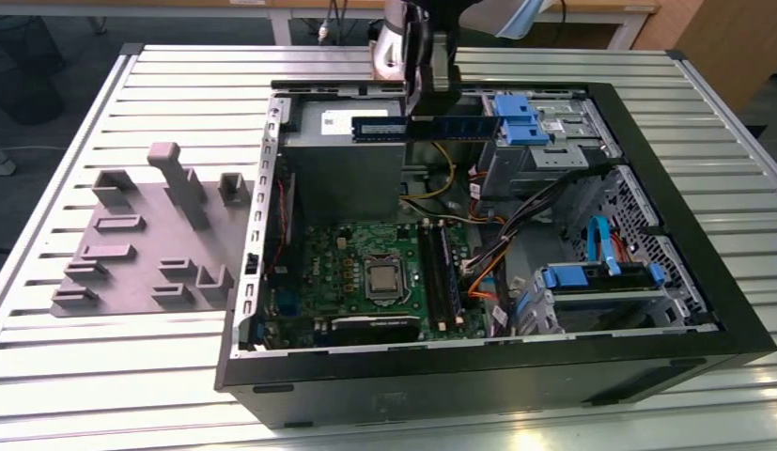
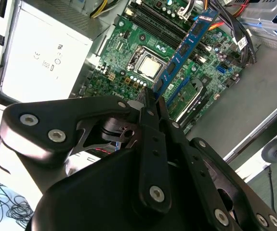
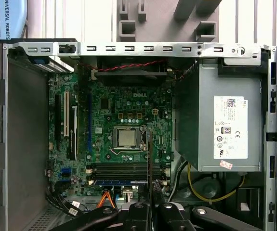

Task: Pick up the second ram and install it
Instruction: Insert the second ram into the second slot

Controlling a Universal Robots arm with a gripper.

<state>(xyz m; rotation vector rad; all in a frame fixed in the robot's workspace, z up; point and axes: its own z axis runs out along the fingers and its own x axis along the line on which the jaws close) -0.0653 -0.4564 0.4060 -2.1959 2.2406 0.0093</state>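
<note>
My gripper [image 1: 428, 105] hangs over the far side of the open computer case [image 1: 689, 282], beside the grey power supply [image 1: 338, 160]. It is shut on the second ram [image 1: 451, 127], a long dark blue-green stick held level above the case. In the second wrist view the second ram [image 2: 189, 41] sticks out from the gripper [image 2: 149, 98] over the green motherboard [image 2: 128, 53]. The first wrist view shows the second ram [image 3: 149, 154] edge-on, running over the memory slots [image 3: 124, 168] beside the processor [image 3: 126, 138].
A grey plastic fixture [image 1: 150, 235] with upright blocks lies on the slatted table at the exterior view's left. Inside the case are blue drive caddies [image 1: 520, 117], bundled cables [image 1: 489, 254] and the motherboard [image 1: 350, 272]. The case walls ring the motherboard.
</note>
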